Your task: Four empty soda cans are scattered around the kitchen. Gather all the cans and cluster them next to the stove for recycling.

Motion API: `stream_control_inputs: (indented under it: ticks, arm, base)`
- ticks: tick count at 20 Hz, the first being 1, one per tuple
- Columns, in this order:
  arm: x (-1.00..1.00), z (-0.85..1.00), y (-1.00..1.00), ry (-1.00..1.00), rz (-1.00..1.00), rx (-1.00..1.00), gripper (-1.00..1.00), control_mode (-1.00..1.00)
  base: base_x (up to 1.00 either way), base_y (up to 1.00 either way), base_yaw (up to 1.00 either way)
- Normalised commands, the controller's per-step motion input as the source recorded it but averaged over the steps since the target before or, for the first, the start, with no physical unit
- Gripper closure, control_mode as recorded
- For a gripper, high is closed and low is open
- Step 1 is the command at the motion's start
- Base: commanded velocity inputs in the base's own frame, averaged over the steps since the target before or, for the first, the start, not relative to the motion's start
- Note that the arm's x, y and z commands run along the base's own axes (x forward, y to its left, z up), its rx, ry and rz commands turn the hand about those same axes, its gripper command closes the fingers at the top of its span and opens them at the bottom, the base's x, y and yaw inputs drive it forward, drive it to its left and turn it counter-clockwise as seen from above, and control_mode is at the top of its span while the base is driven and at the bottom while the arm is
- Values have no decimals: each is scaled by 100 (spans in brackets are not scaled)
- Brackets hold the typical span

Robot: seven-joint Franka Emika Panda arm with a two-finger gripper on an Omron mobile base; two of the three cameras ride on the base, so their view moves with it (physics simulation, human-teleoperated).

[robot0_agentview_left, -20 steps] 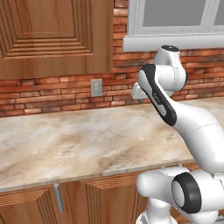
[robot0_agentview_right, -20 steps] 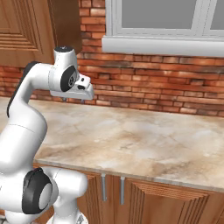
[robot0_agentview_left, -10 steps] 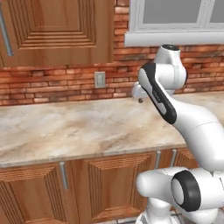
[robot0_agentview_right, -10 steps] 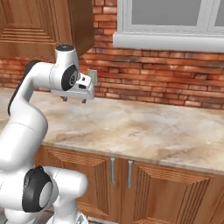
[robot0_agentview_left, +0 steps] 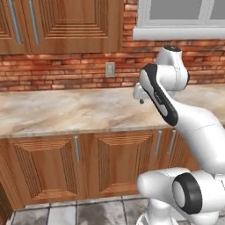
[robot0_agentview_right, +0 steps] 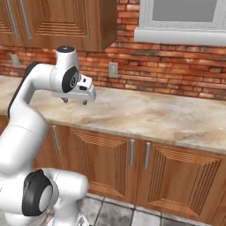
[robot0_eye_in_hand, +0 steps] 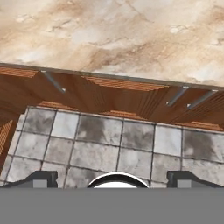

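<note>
The soda cans and the stove are out of view. My gripper (robot0_agentview_right: pixel 75 102) hangs open and empty high over the tiled floor in front of a beige marble counter (robot0_agentview_right: pixel 154 114), pointing down. From the left base it appears as a small white hand (robot0_agentview_left: pixel 140 101) beside the arm's dark elbow. In the hand view the two dark fingertips (robot0_eye_in_hand: pixel 41 178) stand far apart with nothing between them, over the tiled floor (robot0_eye_in_hand: pixel 109 144).
A red brick wall with a white outlet (robot0_agentview_left: pixel 110 69) backs the counter (robot0_agentview_left: pixel 66 112). A window sill (robot0_agentview_left: pixel 176 33) sits up right and wooden upper cabinets (robot0_agentview_left: pixel 66 26) up left. Wooden base cabinet doors (robot0_agentview_left: pixel 48 162) with steel handles run below.
The whole picture has shifted: the base has driven back and sideways, so more of the lower cabinets and floor shows. The arm holds much the same pose, gripper open.
</note>
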Motion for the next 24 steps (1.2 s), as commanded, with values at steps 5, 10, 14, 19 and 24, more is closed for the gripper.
stream_control_inputs:
  ticks: [5, 10, 14, 19, 24]
  arm:
    - [0, 0, 0, 0, 0, 0, -100, 100]
    - [0, 0, 0, 0, 0, 0, -100, 100]
    - [0, 0, 0, 0, 0, 0, -100, 100]
    - [0, 0, 0, 0, 0, 0, -100, 100]
    - [0, 0, 0, 0, 0, 0, -100, 100]
  base:
    - [-64, 47, 18]
    - [-65, 45, 18]
    - [-34, 38, 22]
    - [-1, 30, 43]
    - [-3, 6, 50]
